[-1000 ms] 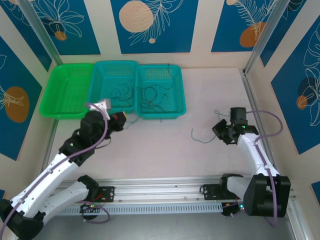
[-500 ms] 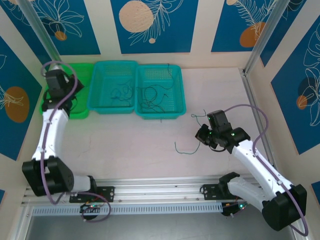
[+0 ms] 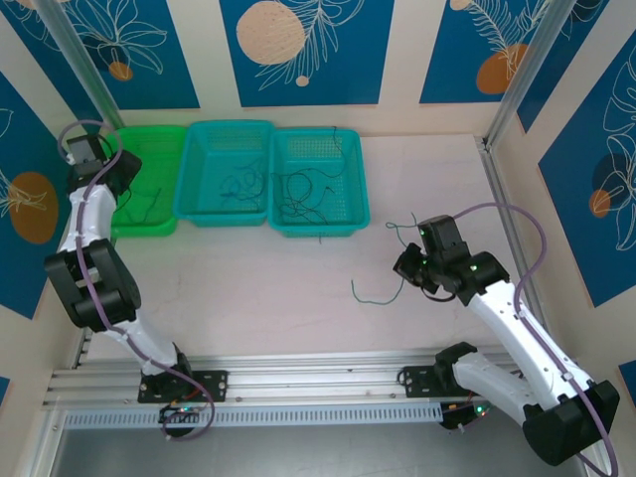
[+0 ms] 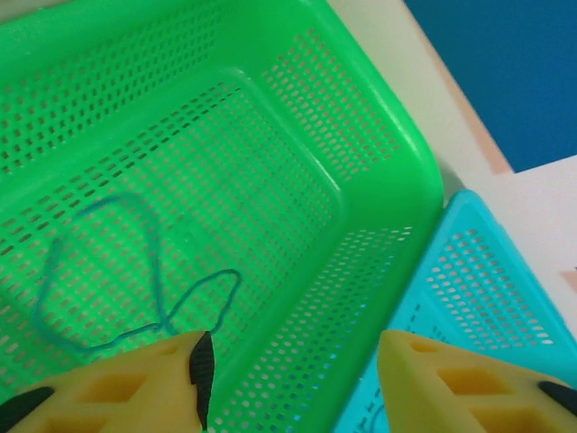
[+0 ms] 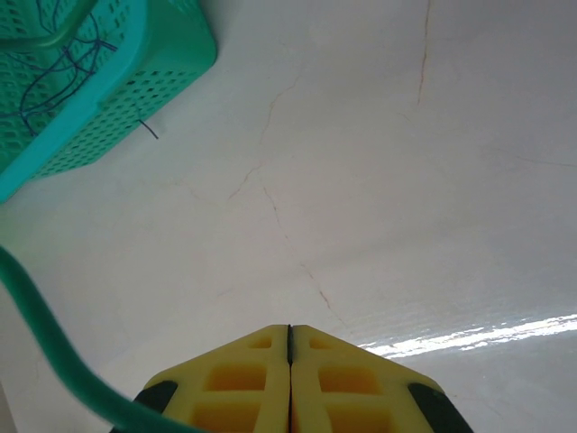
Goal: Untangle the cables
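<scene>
- The left arm [image 3: 84, 214] has swung across to the green basket [image 4: 397, 171]. The left gripper [image 4: 293, 379] now stands apart above a blue cable [image 4: 155, 257] lying inside.
- The right gripper [image 5: 289, 338] is pinched together on a green cable [image 5: 45, 334] trailing over the table [image 5: 406, 180].
- More cables [image 3: 303, 194] lie in the teal baskets [image 3: 318, 132].

**A:** What sits at the back of the desk [image 3: 258, 288]?

**B:** Three baskets side by side in a row: left basket [image 3: 159, 159], middle basket [image 3: 219, 149], right basket [image 3: 308, 149]. The middle and right ones have cables [image 3: 298, 189] in them.

**A:** And the hands?

**B:** The left hand [image 4: 293, 361] hangs over the left basket, above a single cable [image 4: 158, 271] lying inside. The right hand [image 5: 289, 338] is nearer, on the desk's right side, and a loose cable [image 3: 376, 299] trails off to its left.
</scene>
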Controlling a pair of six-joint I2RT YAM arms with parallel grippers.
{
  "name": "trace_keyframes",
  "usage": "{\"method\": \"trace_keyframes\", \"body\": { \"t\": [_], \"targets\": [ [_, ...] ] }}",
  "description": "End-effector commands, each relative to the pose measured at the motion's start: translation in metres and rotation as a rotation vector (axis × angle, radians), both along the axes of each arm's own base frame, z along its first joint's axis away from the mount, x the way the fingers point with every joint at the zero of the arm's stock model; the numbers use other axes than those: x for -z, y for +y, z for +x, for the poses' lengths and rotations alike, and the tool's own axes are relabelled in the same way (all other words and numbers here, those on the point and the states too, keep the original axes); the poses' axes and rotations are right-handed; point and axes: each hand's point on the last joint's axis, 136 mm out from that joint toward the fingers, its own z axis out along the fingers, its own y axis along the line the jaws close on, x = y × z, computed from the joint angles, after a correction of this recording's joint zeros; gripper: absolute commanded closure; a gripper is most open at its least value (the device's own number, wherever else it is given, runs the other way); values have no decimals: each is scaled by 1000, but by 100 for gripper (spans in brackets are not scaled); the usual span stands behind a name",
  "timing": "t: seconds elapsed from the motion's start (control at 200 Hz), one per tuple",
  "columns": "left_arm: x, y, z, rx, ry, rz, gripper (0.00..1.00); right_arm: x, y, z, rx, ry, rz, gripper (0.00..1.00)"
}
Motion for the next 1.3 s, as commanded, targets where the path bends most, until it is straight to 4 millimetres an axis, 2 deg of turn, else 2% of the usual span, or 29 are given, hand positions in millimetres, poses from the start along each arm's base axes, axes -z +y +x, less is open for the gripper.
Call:
{"method": "trace_keyframes", "body": {
  "t": [0.0, 0.095, 0.235, 0.395, 0.505, 0.58, 0.71, 0.895, 1.01, 1.13, 1.295],
  "targets": [
    [-56, -28, -2, 67, -149, -24, 47, -25, 7, 3, -49, -76, 2, 100],
    [-85, -81, -7, 185, -229, -55, 45, -36, 15, 8, -84, -141, -8, 100],
    [-129, -182, -35, 429, -338, -20, 46, -60, 29, 14, -128, -230, -1, 100],
    [-168, -281, -95, 714, -458, 9, 46, -85, 47, 19, -189, -304, -5, 100],
    [-181, -352, -153, 970, -546, 53, 46, -96, 56, 21, -204, -337, 7, 100],
    [-174, -391, -191, 1111, -583, 90, 47, -101, 61, 25, -203, -353, 18, 100],
    [-156, -444, -249, 1297, -651, 154, 49, -107, 69, 29, -212, -351, 20, 100],
    [-123, -510, -304, 1507, -578, 121, 50, -106, 75, 34, -200, -326, 24, 100],
    [-106, -542, -325, 1590, -511, 56, 50, -101, 75, 35, -179, -302, 25, 100],
    [-83, -566, -340, 1679, -447, 49, 49, -95, 69, 36, -140, -274, 8, 100],
    [-45, -579, -331, 1684, -347, 148, 47, -94, 70, 36, -122, -258, 23, 100]
  ]
}}
